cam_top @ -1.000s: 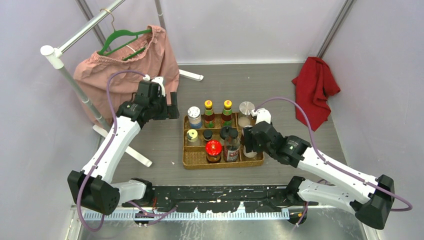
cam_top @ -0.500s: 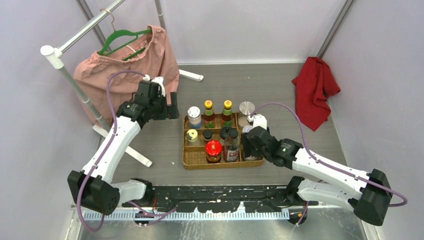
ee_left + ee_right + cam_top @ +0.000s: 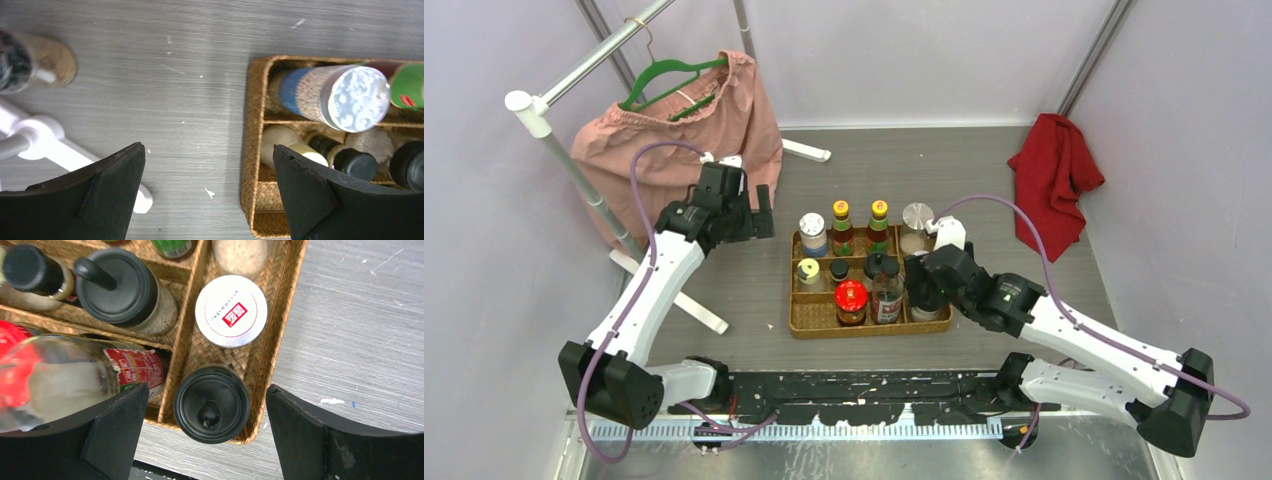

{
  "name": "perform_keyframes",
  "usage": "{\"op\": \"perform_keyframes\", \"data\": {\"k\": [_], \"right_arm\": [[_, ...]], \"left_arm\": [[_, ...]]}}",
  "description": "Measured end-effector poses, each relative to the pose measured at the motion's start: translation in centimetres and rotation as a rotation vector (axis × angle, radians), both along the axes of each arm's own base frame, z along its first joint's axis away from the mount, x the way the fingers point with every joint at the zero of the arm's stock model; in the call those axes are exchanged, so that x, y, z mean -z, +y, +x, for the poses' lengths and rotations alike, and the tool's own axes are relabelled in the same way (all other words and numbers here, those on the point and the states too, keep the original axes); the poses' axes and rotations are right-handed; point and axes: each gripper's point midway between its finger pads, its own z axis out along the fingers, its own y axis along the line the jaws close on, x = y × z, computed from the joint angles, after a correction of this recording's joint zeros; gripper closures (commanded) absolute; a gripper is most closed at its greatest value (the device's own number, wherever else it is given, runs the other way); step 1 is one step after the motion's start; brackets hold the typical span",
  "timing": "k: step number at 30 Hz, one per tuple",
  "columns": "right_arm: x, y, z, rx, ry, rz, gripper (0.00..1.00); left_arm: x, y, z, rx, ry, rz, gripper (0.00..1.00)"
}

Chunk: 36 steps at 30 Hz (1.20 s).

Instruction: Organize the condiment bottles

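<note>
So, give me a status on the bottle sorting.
Not done: every bottle in view stands inside the woven tray except a dark-topped jar on the table to its left. In hand: nothing. The right jaws are open above a black-capped bottle in the tray's right-hand compartment, next to a white-lidded jar. The left jaws are open over bare table. Left: the loose jar still has to go into the tray.

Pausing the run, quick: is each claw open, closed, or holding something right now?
Left claw: open, holding nothing.
Right claw: open, holding nothing; a black-capped bottle stands below it in the tray.
</note>
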Motion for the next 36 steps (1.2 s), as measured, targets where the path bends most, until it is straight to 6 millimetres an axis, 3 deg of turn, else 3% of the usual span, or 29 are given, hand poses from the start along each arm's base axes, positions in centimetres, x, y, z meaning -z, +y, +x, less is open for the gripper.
{"op": "perform_keyframes", "data": {"k": [9,14,19,26,31,36], "right_arm": [[-6.7,0.0,0.5,-0.033,-0.090,0.032,0.07],[-8.8,0.2,0.7,-0.042,-0.120,0.054,0.07],[-8.4,0.4,0.4,-0.052,-0.107,0.068,0.08],[-5.9,0.3,-1.0,-0.079,-0.068,0.108,0.08],[-5.6,1.5,-1.2,-0.118,-0.056,0.150,0.08],[-5.7,2.8,-1.3,-0.159,-0.053,0.193,0.08]], "left_arm": [[-1.3,4.7,-1.9,-0.323,0.018,0.095,0.00],[-0.9,6.7,-4.2,-0.427,0.000,0.086,0.00],[1.2,8.9,-4.7,-0.516,0.063,0.125,0.00],[4.6,9.8,-1.9,-0.556,0.155,0.216,0.02],[5.3,10.7,1.5,-0.596,0.131,0.289,0.03],[4.7,12.4,3.3,-0.665,0.049,0.374,0.01]]}}
